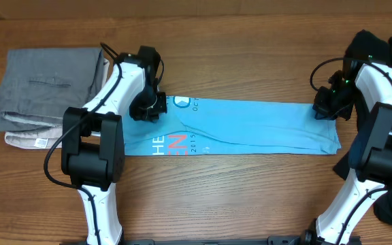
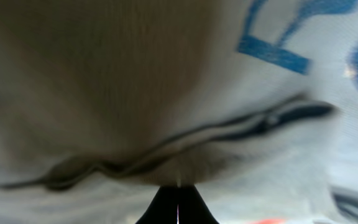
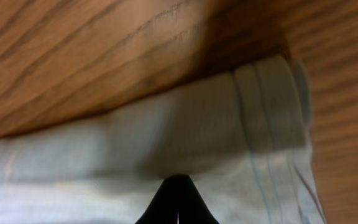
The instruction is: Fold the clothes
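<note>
Left to right:
- 1 stack of grey folded clothes at the table's far left, apart from the shirt. Can't count the pieces in it.
- left gripper is down on the shirt's left end, at its far edge, beside the lettering. Fingers clenched, pinching a fold of the cloth (wrist view: tips together, fabric bunched at them).
- 1 light blue T-shirt, folded into a long flat strip across mid-table, printed end to the left.
- right gripper is on the shirt's right end at the far corner. Fingers clenched on the hem.
- dark clothing at the right edge, partly behind the arm. Piece count unclear.
</note>
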You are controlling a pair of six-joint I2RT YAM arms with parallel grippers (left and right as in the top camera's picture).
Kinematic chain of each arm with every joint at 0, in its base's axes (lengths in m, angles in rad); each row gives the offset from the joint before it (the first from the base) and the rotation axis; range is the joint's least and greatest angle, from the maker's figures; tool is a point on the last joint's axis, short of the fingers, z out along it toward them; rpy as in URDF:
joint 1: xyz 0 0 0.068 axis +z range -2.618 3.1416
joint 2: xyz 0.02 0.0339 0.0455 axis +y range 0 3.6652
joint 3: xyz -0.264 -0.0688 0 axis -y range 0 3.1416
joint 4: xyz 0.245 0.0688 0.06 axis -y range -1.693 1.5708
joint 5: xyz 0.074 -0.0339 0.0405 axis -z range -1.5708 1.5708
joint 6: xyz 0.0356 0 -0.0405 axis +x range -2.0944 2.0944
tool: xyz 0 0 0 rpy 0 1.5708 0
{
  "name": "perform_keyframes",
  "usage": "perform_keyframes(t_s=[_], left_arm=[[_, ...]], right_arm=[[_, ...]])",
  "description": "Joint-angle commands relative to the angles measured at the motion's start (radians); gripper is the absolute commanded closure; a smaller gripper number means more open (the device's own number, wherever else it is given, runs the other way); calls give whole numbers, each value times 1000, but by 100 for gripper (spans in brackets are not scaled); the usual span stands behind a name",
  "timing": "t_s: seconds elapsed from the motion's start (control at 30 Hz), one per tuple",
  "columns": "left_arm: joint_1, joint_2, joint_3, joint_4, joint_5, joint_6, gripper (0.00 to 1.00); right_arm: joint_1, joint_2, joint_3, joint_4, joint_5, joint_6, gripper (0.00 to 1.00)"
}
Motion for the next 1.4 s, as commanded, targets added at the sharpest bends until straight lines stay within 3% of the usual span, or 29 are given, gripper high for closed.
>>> perform_keyframes(t_s=[0.0,0.17,0.27,0.63,0.83,1.13,1.37], left_arm=[[-6,-7,-64,54,-44,-21,96],[-6,-7,-132,150,-63,-21,96],[-6,-7,-158,204,-68,-19,96],[-8,-7,-166,276,-66,24,96],[-16,-8,-171,348,-63,25,96],[-16,-191,35,172,-35,20,96],[-17,-366,84,112,28,-25,96]], right_arm=[[0,-14,-56,80,11,8,96],[0,-14,-95,215,10,8,94],[0,-14,-97,272,10,8,87],[0,-14,-95,425,-29,23,85],[0,-14,-91,472,-43,22,75],[3,-122,131,248,-66,-4,69],[-14,-238,155,-38,43,17,70]])
